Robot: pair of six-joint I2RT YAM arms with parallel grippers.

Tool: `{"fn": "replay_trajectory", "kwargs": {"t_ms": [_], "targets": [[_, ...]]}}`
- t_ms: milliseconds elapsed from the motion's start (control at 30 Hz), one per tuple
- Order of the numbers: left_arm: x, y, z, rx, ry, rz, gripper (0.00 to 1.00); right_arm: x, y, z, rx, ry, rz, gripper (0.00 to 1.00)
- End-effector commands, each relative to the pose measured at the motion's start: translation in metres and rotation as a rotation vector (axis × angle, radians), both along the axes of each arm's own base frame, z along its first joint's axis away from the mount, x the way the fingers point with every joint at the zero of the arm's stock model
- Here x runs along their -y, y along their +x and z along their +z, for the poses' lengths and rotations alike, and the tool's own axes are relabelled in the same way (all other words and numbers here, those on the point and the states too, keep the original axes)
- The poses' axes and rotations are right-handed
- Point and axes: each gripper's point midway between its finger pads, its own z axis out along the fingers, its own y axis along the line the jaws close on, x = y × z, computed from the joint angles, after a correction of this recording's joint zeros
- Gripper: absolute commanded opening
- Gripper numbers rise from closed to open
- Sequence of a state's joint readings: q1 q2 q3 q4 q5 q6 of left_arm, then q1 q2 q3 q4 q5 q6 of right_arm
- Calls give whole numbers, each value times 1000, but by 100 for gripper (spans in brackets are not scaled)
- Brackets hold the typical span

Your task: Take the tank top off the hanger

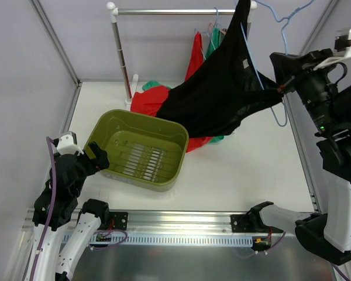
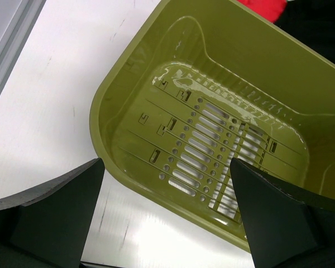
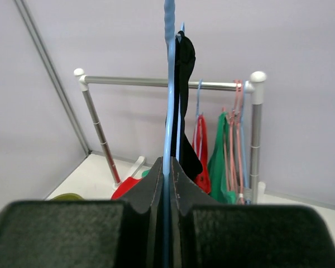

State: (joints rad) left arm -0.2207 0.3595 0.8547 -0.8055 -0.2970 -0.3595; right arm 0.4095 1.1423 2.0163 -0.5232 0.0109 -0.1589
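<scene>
A white table holds a green tub, a slotted plastic basin with nothing inside it.

Beyond the tub's far right corner, the right gripper is raised above the table. The right wrist view shows its fingers pressed together on the thin wire of the light-blue hanger, which runs straight up between them.

The black tank top is on the hanger, with one strap looped high over the wire. The fabric hangs in a wide, limp sheet that slopes down towards the tub. Its lower end reaches the tub's far right corner and lies over a red top heaped on the table just behind the tub.

Further behind the tub is a metal clothes rail. A green top and pink wire hangers hang from it.

The left gripper is at the tub's near left corner with its two dark fingers spread wide apart and holding nothing. In the left wrist view the tub's rim and slotted floor show between them. Whether the gripper touches the tub cannot be told.
</scene>
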Motion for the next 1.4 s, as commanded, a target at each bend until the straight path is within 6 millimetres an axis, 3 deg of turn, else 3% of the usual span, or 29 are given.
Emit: {"fn": "replay_trajectory", "kwargs": {"t_ms": [0, 133, 200, 300, 433, 533, 567, 600, 633, 667, 700, 733, 767, 800, 833, 867, 900, 933, 967, 1000, 1033, 1067, 1100, 1133, 1167, 1200, 1233, 1300, 1367], "targets": [[1, 3, 10, 40, -19, 3, 99, 30, -22, 29, 78, 3, -103, 0], [2, 2, 12, 46, -21, -4, 99, 53, -54, 52, 142, 33, -153, 0], [3, 2, 14, 54, -22, -11, 99, 74, -76, 63, 179, 77, -211, 0], [3, 2, 19, 62, -16, -17, 99, 96, -102, 67, 208, 110, -265, 0], [11, 6, 28, 52, -21, -63, 99, 104, -128, 65, 209, 123, -250, 0], [28, 12, 53, 70, -44, -149, 99, 102, -143, 51, 180, 121, -206, 0], [32, 13, 76, 113, -45, -179, 99, 100, -149, 47, 176, 118, -181, 0], [43, 20, 79, 90, -54, -232, 99, 96, -146, 36, 147, 103, -165, 0], [49, 22, 90, 103, -59, -264, 99, 96, -160, 33, 157, 117, -136, 0], [54, 23, 110, 140, -63, -298, 99, 95, -162, 26, 142, 116, -123, 0], [66, 33, 115, 124, -79, -348, 99, 93, -164, 16, 118, 110, -109, 0], [85, 31, 125, 135, -121, -451, 99, 85, -154, -5, 58, 85, -94, 0], [98, 32, 143, 163, -157, -512, 99, 86, -165, -15, 52, 93, -72, 0], [113, 45, 152, 173, -189, -575, 99, 85, -167, -26, 32, 93, -65, 0], [135, 40, 162, 185, -243, -704, 99, 77, -155, -51, -31, 67, -51, 0], [163, 54, 182, 218, -312, -815, 99, 78, -167, -68, -41, 89, -31, 0], [164, 53, 182, 217, -314, -822, 99, 73, -160, -77, -71, 73, -19, 0], [171, 55, 196, 246, -321, -839, 99, 69, -161, -85, -83, 75, -1, 0], [197, 61, 195, 219, -321, -904, 99, 69, -169, -91, -87, 97, 20, 0], [211, 63, 198, 223, -308, -928, 99, 64, -171, -97, -99, 96, 48, 0], [219, 66, 218, 276, -273, -934, 99, 55, -168, -112, -136, 82, 85, 0], [240, 78, 211, 242, -259, -957, 99, 56, -173, -116, -131, 95, 88, 0], [264, 69, 214, 254, -239, -1022, 99, 56, -175, -122, -147, 120, 95, 0], [272, 71, 231, 299, -227, -1017, 99, 52, -169, -135, -181, 118, 98, 0], [292, 81, 223, 283, -211, -1033, 99, 51, -170, -140, -185, 125, 102, 0], [312, 73, 223, 293, -208, -1083, 99, 53, -175, -143, -180, 146, 107, 0], [331, 79, 228, 332, -203, -1112, 97, 52, -173, -152, -197, 147, 105, 0], [360, 67, 235, 373, -212, -1190, 89, 57, -178, -154, -186, 164, 91, 0], [390, 67, 226, 369, -209, -1235, 82, 60, -180, -157, -178, 165, 81, 0]]}}
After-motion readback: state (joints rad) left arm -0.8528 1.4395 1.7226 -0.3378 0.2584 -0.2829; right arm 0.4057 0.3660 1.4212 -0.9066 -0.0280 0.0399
